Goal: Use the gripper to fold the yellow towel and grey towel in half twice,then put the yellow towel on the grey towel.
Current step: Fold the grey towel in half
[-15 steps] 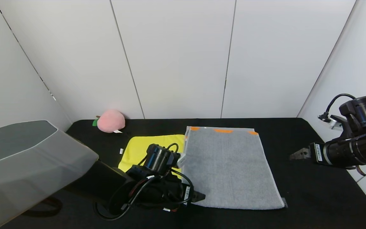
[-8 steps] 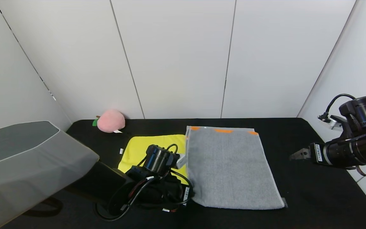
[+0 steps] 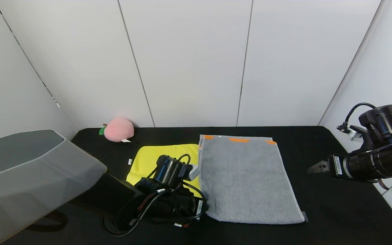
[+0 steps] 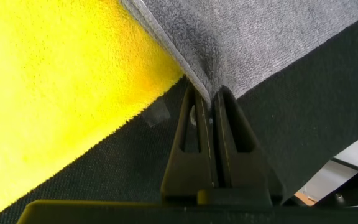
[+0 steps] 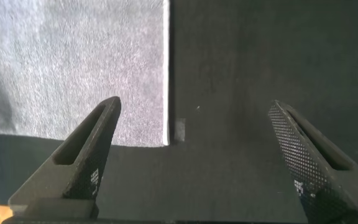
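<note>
— Left hand (image 4: 212,102): what is seen of it in each view?

— In the left wrist view its fingers are pressed together on the near left corner of the grey towel (image 4: 253,37), the pale hem pinched between them, with the yellow towel (image 4: 48,81) just beside. In the head view the hand itself is hidden under the arm's cabling at lower centre; only the wrist is made out, at the towel's lower left corner.

— And the right hand (image 5: 191,143)?

— It is held spread wide, nothing gripped. In the right wrist view the grey towel's near right corner is framed between the fingers; in the head view the hand (image 3: 318,166) is seen at right of centre, apart from the towel.

— How is the grey towel (image 3: 247,178) laid?

— It is spread flat on the black counter (image 3: 335,211), centre frame, long axis running from lower to upper frame, the orange-patched end pointing up toward the wall.

— The yellow towel (image 3: 148,158)?

— It is laid flat left of the grey one, their edges touching, partly covered by the left arm.
</note>
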